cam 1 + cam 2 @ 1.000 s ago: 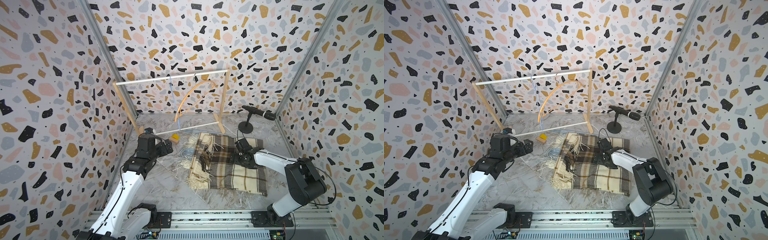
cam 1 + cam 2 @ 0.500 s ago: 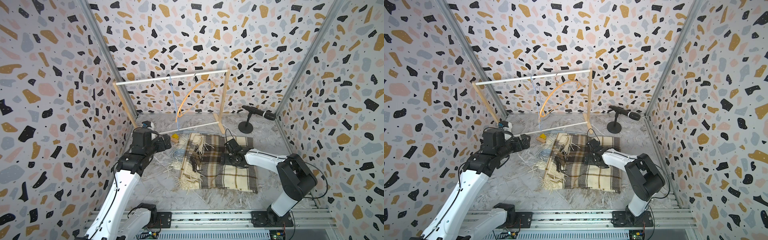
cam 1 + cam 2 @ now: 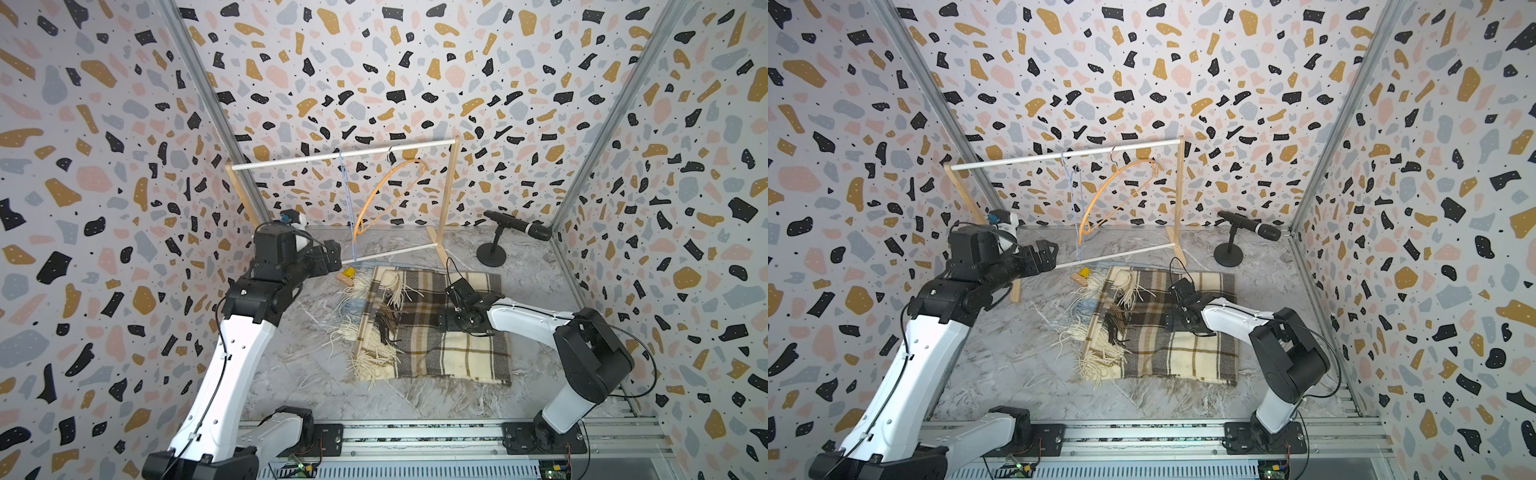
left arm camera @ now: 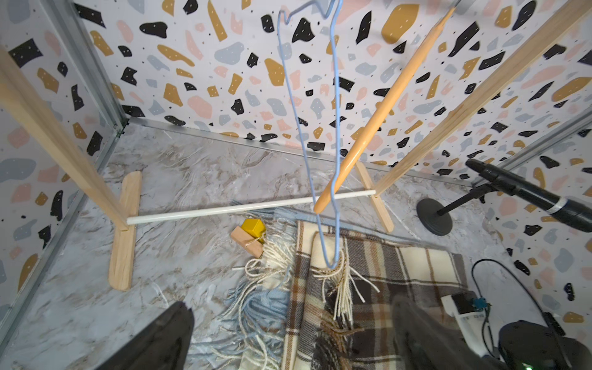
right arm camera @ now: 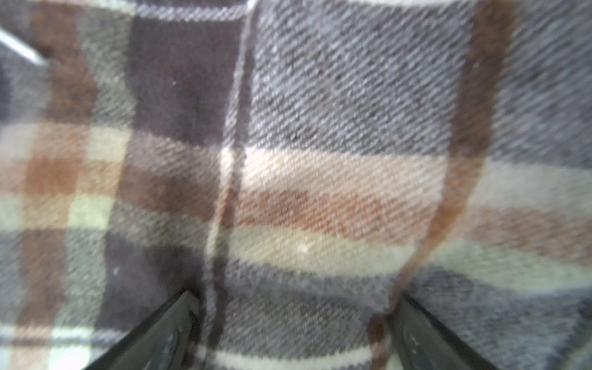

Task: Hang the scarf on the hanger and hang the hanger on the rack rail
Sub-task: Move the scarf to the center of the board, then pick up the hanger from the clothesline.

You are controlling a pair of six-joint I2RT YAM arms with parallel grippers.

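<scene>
The plaid brown and cream scarf [image 3: 432,345] [image 3: 1167,349] lies folded flat on the floor, fringe toward the left arm. An orange wooden hanger [image 3: 386,187] [image 3: 1113,187] and a thin blue wire hanger [image 3: 347,195] [image 3: 1074,199] hang tilted from the white top rod of the rack. My right gripper [image 3: 446,322] [image 5: 294,320] points down onto the scarf [image 5: 320,128], open, with flat cloth between its spread fingers. My left gripper [image 3: 332,255] [image 4: 291,336] hovers open and empty by the rack's lower rod, looking at both hangers [image 4: 384,96] and the scarf [image 4: 384,272].
The wooden rack [image 3: 451,195] stands at the back. A microphone on a round stand [image 3: 492,251] is at the back right. A yellow block and a wooden block [image 3: 348,275] lie by the scarf's fringe. Pale blue fringe [image 4: 262,307] pokes out beside the plaid. Patterned walls close in on three sides.
The scarf has slid left across the floor with my right gripper on it. My left gripper has risen and moved back toward the rack's lower rod.
</scene>
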